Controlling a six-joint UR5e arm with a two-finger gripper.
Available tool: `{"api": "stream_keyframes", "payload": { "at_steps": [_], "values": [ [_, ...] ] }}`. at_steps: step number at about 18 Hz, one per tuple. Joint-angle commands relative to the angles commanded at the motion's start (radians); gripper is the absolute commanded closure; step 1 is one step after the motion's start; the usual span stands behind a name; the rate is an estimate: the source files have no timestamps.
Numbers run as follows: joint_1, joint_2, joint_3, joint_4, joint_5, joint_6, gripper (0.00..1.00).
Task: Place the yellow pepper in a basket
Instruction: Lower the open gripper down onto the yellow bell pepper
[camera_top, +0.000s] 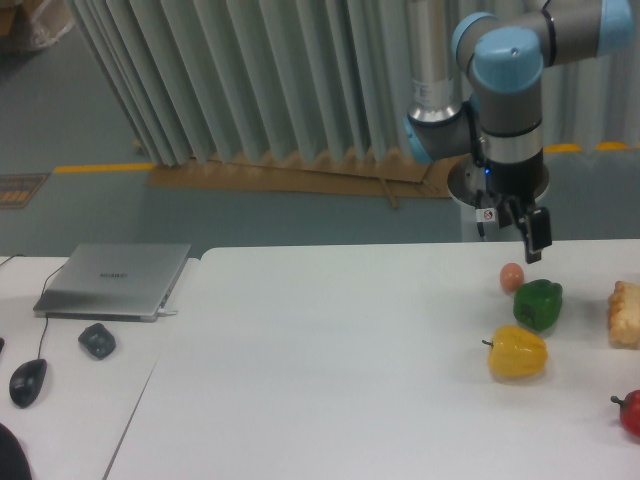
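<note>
Near the worktop's right side the yellow pepper (517, 352) sits just beside the green pepper (537, 303), so my empty tool (528, 235), hovering above with jaw spacing I cannot tell, risks nudging the wrong one.

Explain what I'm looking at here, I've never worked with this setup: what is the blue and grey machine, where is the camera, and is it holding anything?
One fixed camera faces the white table from the front. The blue and grey machine is a robot arm; its hand hangs above the table's far edge, holding nothing. Whether it is open is unclear. Below it lie a small egg-like object, the green pepper, and the yellow pepper. At the right edge: something bread-like and a red pepper. On the left: a laptop and two mice. No basket is in view.
</note>
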Motion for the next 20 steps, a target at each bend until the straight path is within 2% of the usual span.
{"api": "stream_keyframes", "payload": {
  "at_steps": [6,11,12,16,17,20],
  "values": [
    [-0.017,-0.057,0.0,0.008,0.011,-0.002,0.0],
    [-0.023,-0.112,-0.009,0.09,0.041,-0.005,0.0],
    [-0.023,-0.141,-0.006,0.159,0.041,-0.002,0.0],
    [-0.022,-0.161,-0.006,0.225,0.044,0.006,0.0],
    [-0.022,-0.166,-0.011,0.265,0.069,0.008,0.0],
    [-0.015,-0.164,-0.02,0.276,0.074,0.015,0.0]
  ]
}}
